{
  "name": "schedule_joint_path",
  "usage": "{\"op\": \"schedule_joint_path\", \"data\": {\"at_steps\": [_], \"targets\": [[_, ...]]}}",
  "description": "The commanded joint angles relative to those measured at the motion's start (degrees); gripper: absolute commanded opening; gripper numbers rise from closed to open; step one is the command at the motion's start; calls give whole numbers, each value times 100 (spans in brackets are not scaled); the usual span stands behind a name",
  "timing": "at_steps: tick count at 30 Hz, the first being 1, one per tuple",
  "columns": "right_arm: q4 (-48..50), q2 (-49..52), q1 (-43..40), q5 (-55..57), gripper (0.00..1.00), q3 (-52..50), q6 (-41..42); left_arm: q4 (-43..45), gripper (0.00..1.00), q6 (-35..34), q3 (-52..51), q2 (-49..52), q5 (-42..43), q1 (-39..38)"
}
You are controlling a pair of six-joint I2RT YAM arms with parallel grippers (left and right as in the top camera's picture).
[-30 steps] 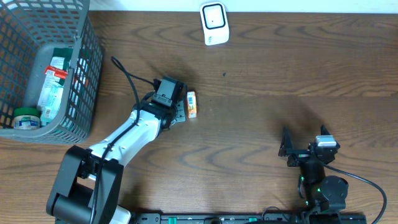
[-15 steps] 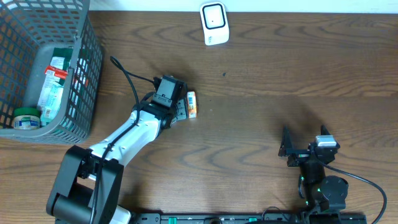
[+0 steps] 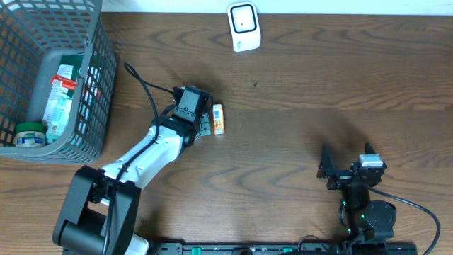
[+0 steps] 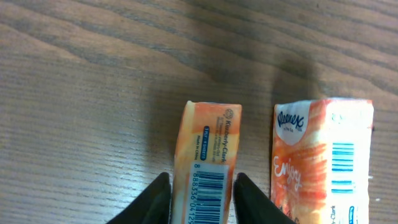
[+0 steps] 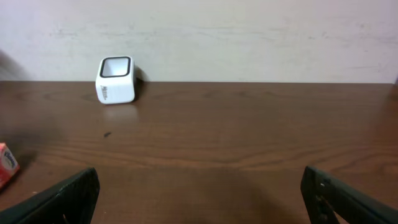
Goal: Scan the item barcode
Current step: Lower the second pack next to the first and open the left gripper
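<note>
Brown wooden table (image 3: 297, 142), pale wall (image 5: 249, 37)

Wooden table (image 3: 318, 92): basket (image 3: 97, 74), scanner (image 3: 243, 26), tissue pack (image 4: 208, 155), another pack (image 4: 320, 155).

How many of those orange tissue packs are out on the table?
2. One orange plastic-wrapped tissue pack stands on edge between the fingers of the left gripper; the second pack stands right beside it. More may hide in the grey mesh basket.
</note>
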Motion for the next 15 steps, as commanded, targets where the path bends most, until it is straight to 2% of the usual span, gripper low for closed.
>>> {"op": "schedule_joint_path", "data": {"at_steps": [1, 6, 15], "targets": [[-22, -31, -20, 0, 99, -4, -28, -2, 32, 39, -109, 59, -114, 7], [-22, -31, -20, 0, 99, -7, -28, -4, 26, 37, -107, 59, -109, 7], [-22, -31, -20, 0, 99, -4, -28, 59, 25, -50, -107, 55, 74, 9]]}}
